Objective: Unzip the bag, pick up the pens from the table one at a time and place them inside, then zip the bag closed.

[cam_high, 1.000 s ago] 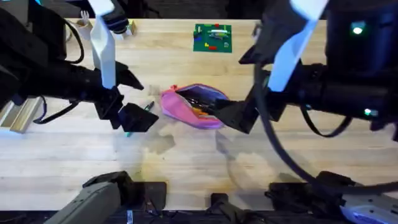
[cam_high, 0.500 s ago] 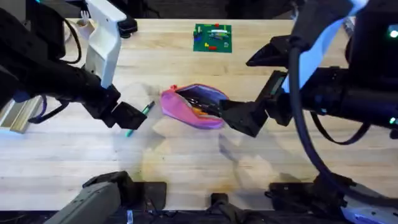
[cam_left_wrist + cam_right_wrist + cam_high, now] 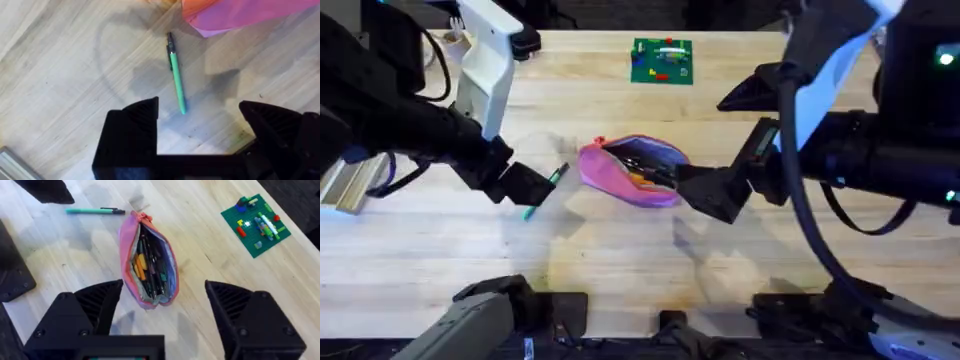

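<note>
The pink bag (image 3: 148, 262) lies unzipped mid-bench (image 3: 620, 260). The green pen (image 3: 176, 77) lies left of it, under the released left hand (image 3: 200, 120). The right hand (image 3: 162, 305), also released, hovers by the bag.

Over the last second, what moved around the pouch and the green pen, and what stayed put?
The left gripper drew back toward its own side, uncovering the green pen on the table. The right gripper barely shifted. The open pink pouch and pen stayed put; nothing was grasped.
</note>
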Motion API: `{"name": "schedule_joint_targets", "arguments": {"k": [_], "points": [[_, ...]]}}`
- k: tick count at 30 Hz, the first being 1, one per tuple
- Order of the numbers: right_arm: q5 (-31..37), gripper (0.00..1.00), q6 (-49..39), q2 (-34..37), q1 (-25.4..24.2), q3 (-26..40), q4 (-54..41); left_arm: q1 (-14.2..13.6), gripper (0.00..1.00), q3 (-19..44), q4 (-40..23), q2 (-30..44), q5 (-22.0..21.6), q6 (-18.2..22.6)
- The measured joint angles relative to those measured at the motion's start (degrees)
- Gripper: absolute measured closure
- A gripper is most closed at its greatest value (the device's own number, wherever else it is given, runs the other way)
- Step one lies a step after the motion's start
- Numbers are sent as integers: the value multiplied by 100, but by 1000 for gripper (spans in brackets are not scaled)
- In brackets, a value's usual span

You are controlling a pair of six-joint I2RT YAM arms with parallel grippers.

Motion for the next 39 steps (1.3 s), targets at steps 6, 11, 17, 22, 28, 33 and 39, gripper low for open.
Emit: {"name": "schedule_joint_targets", "arguments": {"k": [6, 11, 17, 22, 28, 33, 39], "points": [[0, 3, 0, 1, 0, 0, -2, 0, 7, 2, 22, 0, -34, 0], [0, 3, 0, 2, 0, 0, -2, -2, 6, 2, 53, 508, -130, 0], [0, 4, 1, 1, 0, 0, -2, -2, 6, 2, 122, 1117, -179, 0], [0, 4, 0, 0, 0, 0, -2, -2, 6, 2, 267, 1596, -221, 13], [53, 4, 0, 0, -7, 0, -4, -2, 6, 2, 481, 2118, -249, 68], [205, 4, 2, 0, -89, 0, -4, -4, 5, 2, 611, 2462, -251, 70], [256, 3, 4, 0, -140, 0, -2, -153, 6, 2, 617, 2884, -208, -4]]}}
